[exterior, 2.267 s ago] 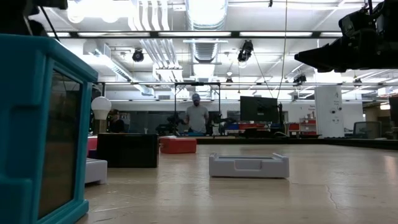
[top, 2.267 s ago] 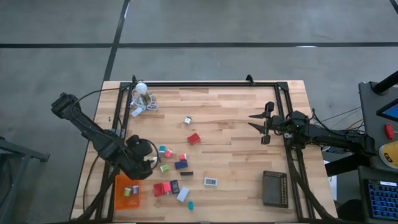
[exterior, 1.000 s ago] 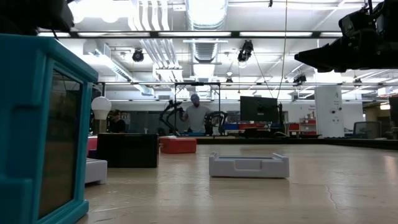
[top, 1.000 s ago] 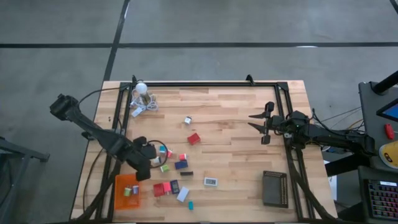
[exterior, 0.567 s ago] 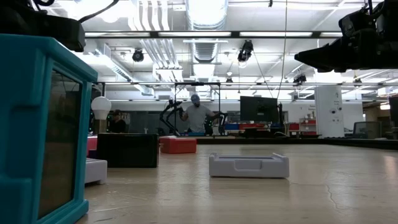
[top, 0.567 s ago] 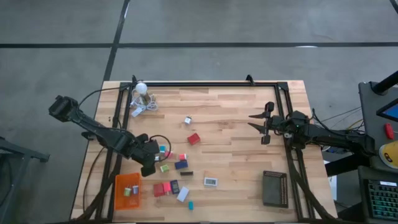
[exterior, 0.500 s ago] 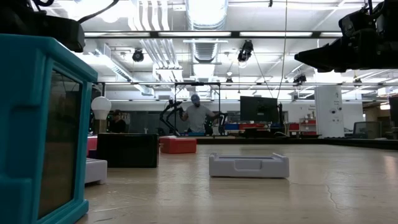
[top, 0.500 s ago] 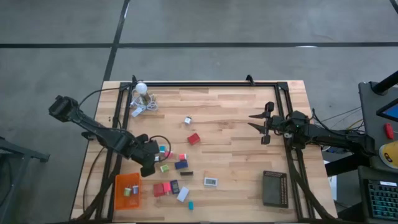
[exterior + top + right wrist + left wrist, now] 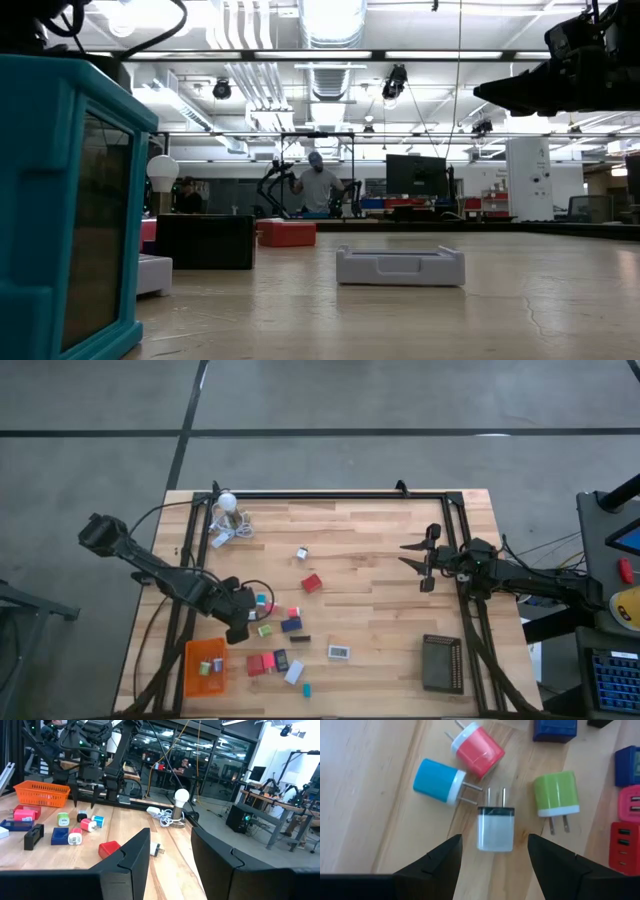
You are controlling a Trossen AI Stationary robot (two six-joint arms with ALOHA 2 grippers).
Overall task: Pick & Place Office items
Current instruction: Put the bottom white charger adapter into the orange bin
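Left wrist view shows plugs, white plug [image 9: 495, 828] between left fingers [image 9: 437, 865] (apart)

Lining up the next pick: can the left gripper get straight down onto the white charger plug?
Probably yes. The left gripper hangs open right over the white plug, nothing between; the blue plug and green plug lie close by.

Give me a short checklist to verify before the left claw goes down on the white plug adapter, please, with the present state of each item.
1. Left claw open: ok, its fingers stand apart.
2. White plug adapter lies centred between the fingers: ok.
3. Neighbours stand apart from it: not ok, the blue adapter has prongs very near its corner; the green adapter is apart.
4. Claw empty: ok, nothing is held.
5. Orange tray has free room: ok, few items inside.
6. Right claw stays out of the way: ok, it waits at the table's right side.
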